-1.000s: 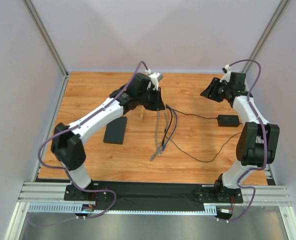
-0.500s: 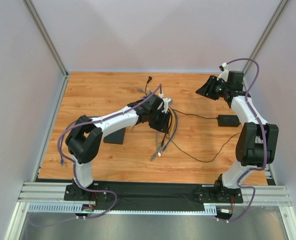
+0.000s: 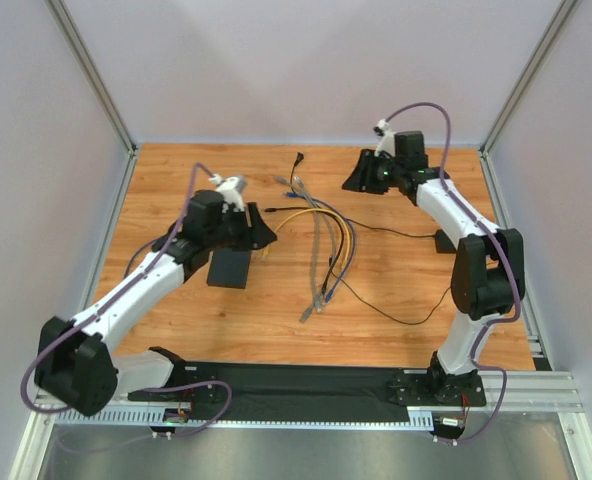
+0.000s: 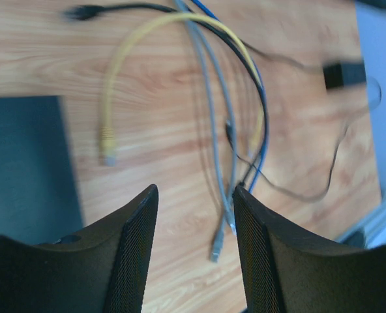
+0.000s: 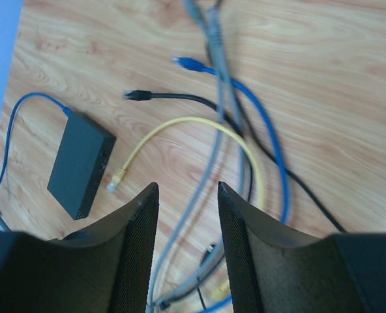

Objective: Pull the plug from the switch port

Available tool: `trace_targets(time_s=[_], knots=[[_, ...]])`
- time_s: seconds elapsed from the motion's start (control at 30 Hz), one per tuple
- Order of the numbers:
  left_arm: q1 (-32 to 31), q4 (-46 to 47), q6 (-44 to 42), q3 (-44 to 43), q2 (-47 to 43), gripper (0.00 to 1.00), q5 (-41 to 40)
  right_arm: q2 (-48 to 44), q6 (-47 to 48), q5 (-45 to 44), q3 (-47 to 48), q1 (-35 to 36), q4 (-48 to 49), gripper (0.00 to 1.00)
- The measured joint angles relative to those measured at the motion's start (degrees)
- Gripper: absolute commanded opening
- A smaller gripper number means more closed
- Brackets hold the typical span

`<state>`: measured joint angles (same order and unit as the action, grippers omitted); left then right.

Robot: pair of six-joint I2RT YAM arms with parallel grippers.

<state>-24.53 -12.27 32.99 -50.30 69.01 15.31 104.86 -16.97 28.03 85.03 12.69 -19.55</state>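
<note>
The flat black switch box point(image 3: 230, 268) lies left of the table's middle, also in the left wrist view point(image 4: 23, 169) and the right wrist view point(image 5: 81, 163). Its switch port edge point(image 5: 104, 160) faces a yellow plug point(image 5: 117, 176), which lies loose on the wood just off the box point(image 4: 107, 149). The yellow cable point(image 3: 316, 212) arcs away to the right. My left gripper point(image 3: 265, 235) hovers open above the box's right end, nothing between its fingers point(image 4: 196, 195). My right gripper point(image 3: 354, 180) hangs open over the cables at the back point(image 5: 188, 189).
Grey, blue and black cables point(image 3: 326, 250) lie tangled mid-table, with a grey plug point(image 4: 216, 248) near the front. A thin blue cable point(image 5: 23, 104) leaves the box's far corner. A small black adapter brick point(image 4: 343, 75) sits at the right.
</note>
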Motion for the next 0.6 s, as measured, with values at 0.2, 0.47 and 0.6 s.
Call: trace_targets(time_s=[0.2, 0.47, 0.6], knots=[[17.3, 8.2, 9.9, 14.5, -7.5, 0.57, 0.7, 7.4, 1.6, -2.6, 7.6, 11.7, -1.9, 0.43], [29.0, 20.5, 19.2, 23.5, -4.0, 0.55, 2.7, 21.6, 3.1, -6.3, 19.2, 24.7, -5.2, 0.41], [32.0, 28.9, 22.4, 24.6, 3.7, 0.52, 4.4, 25.9, 3.5, -7.3, 22.2, 29.3, -6.1, 0.34]])
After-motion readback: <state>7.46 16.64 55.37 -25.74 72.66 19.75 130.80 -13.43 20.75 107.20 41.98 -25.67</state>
